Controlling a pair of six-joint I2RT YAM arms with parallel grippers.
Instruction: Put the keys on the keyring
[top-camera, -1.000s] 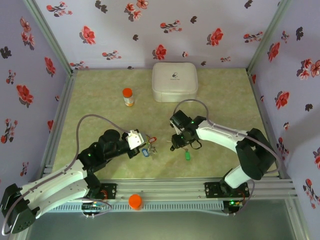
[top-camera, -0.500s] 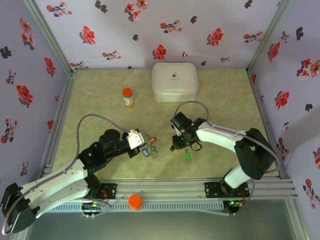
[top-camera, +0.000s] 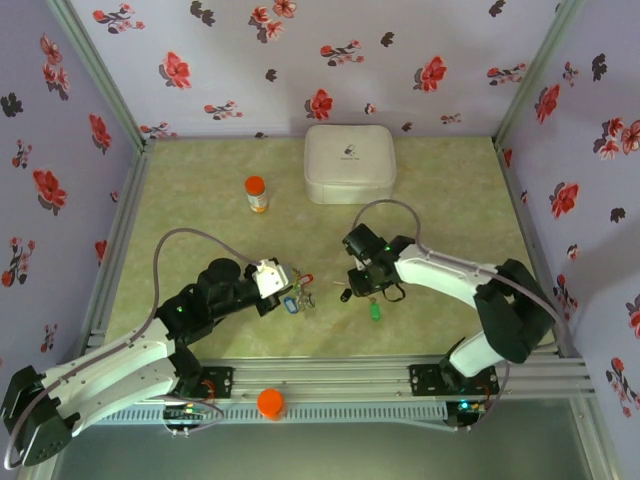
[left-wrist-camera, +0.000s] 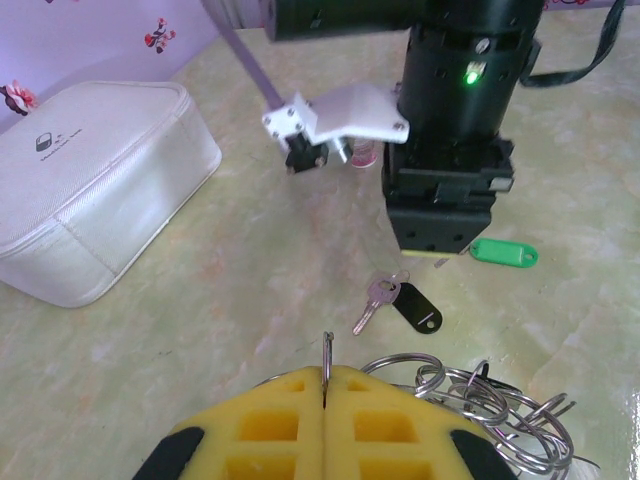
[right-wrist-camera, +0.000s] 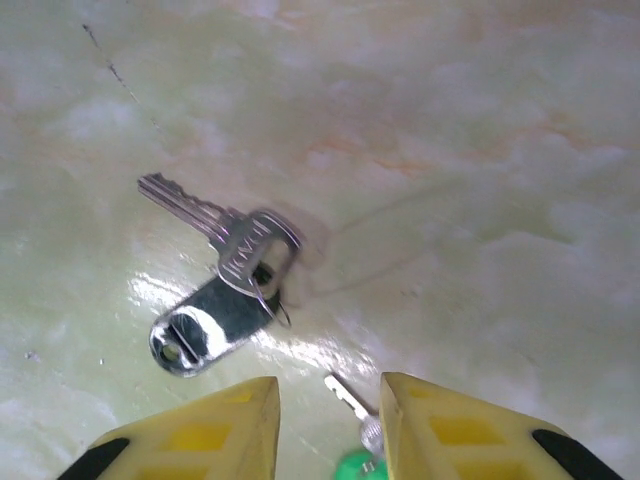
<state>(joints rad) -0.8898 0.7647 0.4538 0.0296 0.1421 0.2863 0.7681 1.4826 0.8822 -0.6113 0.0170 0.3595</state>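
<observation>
Jaws first, from the top view: right gripper drawn in a notch from a second ago, narrow but not shut, eased a hair toward 4 o'clock. Left gripper clamped tight on the keyring, parked exactly as before. Looks like a pick lining up, with no key lifted yet. Green-tagged key flat on the table at 5 o'clock of the right fingers, unmoved. Well clear at 11 o'clock, orange-capped bottle; at 12, white pouch. No trouble from either.

Over to the left wrist: yellow pads pressed together on a thin edge of ring, spare split rings bunched at 4 o'clock. Ahead at 12, right gripper hanging low over the table. Dark-tagged key loose just at its 7 o'clock, green tag at 4.

Right wrist now: slim gap between the fingers, green-tagged key's blade poking up into it from 6 o'clock, touching neither pad as far as can be told. Dark-tagged key near at 10 o'clock, likely to get dragged along if the close lands off-centre. Threading still all to do.
</observation>
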